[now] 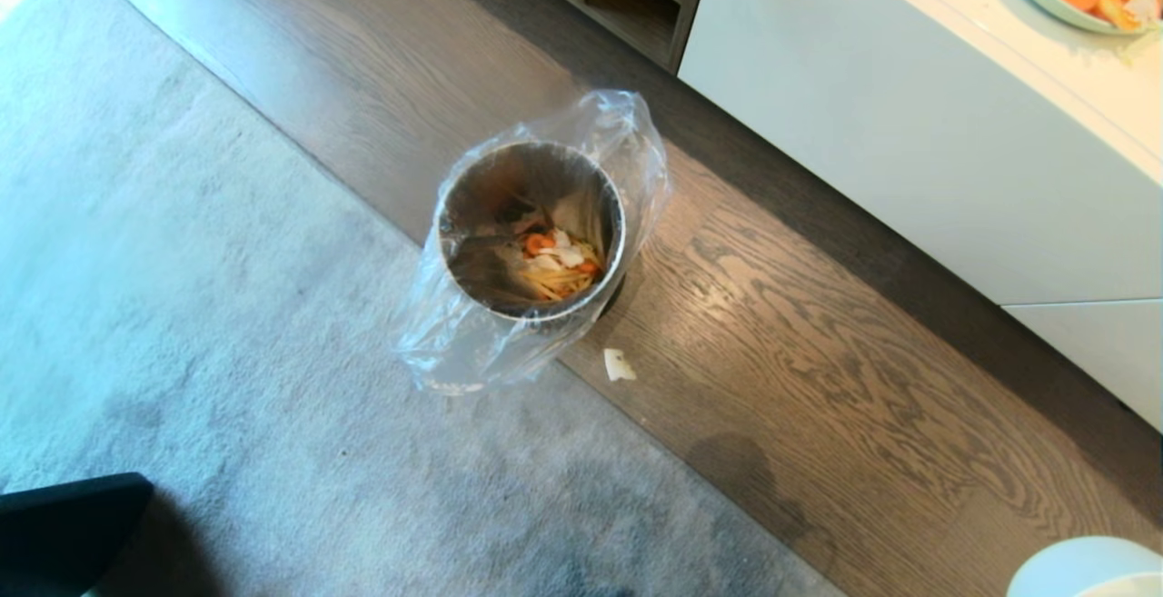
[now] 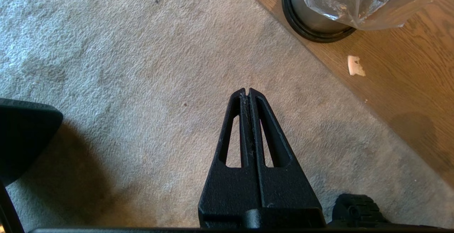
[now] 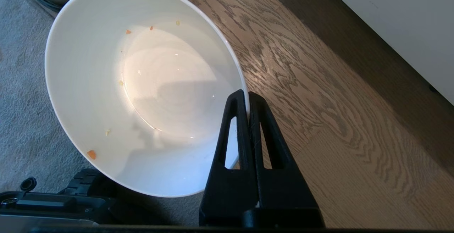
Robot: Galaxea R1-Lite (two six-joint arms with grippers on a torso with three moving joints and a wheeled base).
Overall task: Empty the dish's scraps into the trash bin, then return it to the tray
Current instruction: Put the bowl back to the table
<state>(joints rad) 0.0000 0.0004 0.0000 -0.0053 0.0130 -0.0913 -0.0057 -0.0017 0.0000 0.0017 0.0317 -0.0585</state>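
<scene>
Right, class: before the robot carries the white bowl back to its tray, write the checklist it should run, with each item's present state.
1. Right gripper shut on the rim of the glossy cream-white bowl: ok.
2. Bowl emptied: nearly; a few tiny orange and yellow crumbs cling inside: ok.
3. Scraps inside the brushed-steel trash bin with its clear bag liner: ok.
4. Floor clean: not ok; one white bit lies on the wood beside the bin.
5. Left gripper shut, empty, over the grey carpet: ok.
6. Black tray ready: cannot tell; not in view.
</scene>
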